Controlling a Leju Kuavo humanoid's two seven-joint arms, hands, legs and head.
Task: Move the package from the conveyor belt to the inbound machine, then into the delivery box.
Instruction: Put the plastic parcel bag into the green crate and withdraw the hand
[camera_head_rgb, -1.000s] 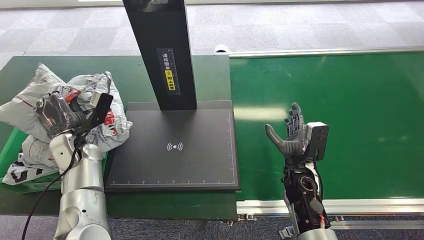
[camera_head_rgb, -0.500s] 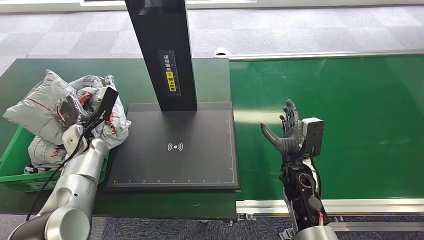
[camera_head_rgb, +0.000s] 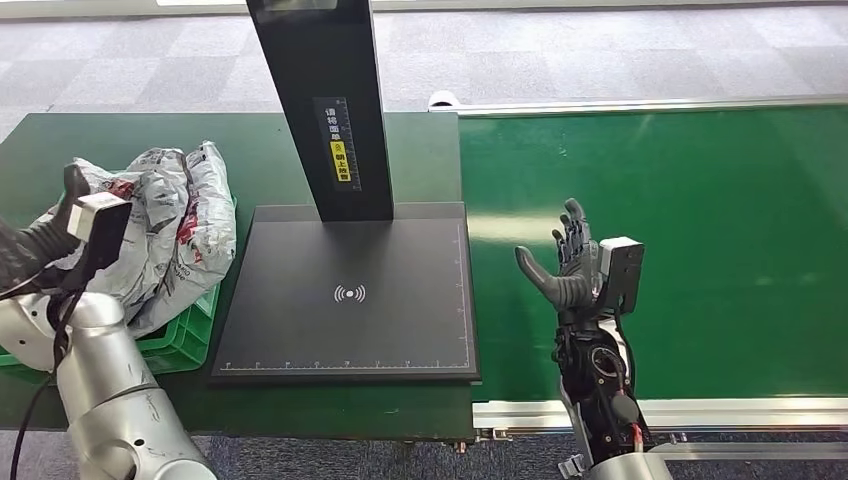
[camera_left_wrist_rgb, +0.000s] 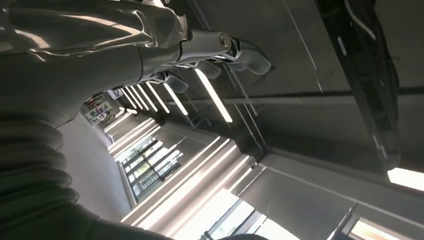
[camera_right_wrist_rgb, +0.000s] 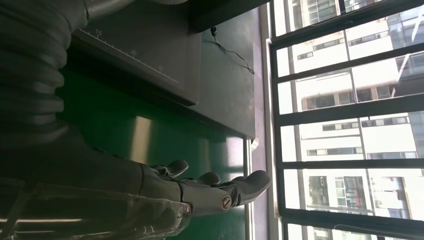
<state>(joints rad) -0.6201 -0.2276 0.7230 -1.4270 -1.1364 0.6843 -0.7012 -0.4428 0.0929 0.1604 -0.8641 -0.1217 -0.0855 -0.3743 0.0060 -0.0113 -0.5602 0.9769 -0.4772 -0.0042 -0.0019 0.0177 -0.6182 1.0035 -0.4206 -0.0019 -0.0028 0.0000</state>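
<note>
– Package (camera_head_rgb: 165, 235) placement: can it be judged finished?

– It can. A crumpled grey plastic mailer is seen lying on top of the green delivery box (camera_head_rgb: 185, 335) at the left end of the bench (camera_head_rgb: 420, 150), leaning over the box's rim. Nothing is seen on the black plate of the inbound machine (camera_head_rgb: 345, 290), and no parcel is seen on the visible stretch of the conveyor belt (camera_head_rgb: 680, 220). Both stages are therefore judged done for this package; what is left looks to be waiting for another one on the belt.

– How is the left hand (camera_head_rgb: 30, 250) held?

– It is raised just beside the package, apart from it as far as can be told. In the left wrist view its fingers (camera_left_wrist_rgb: 247, 52) are seen extended toward the ceiling, with nothing between them.

– And the right hand (camera_head_rgb: 565, 265)?

– It is held upright above the belt near the scanner plate, thumb apart from the straightened fingers. Nothing is gripped or touched by it.
</note>
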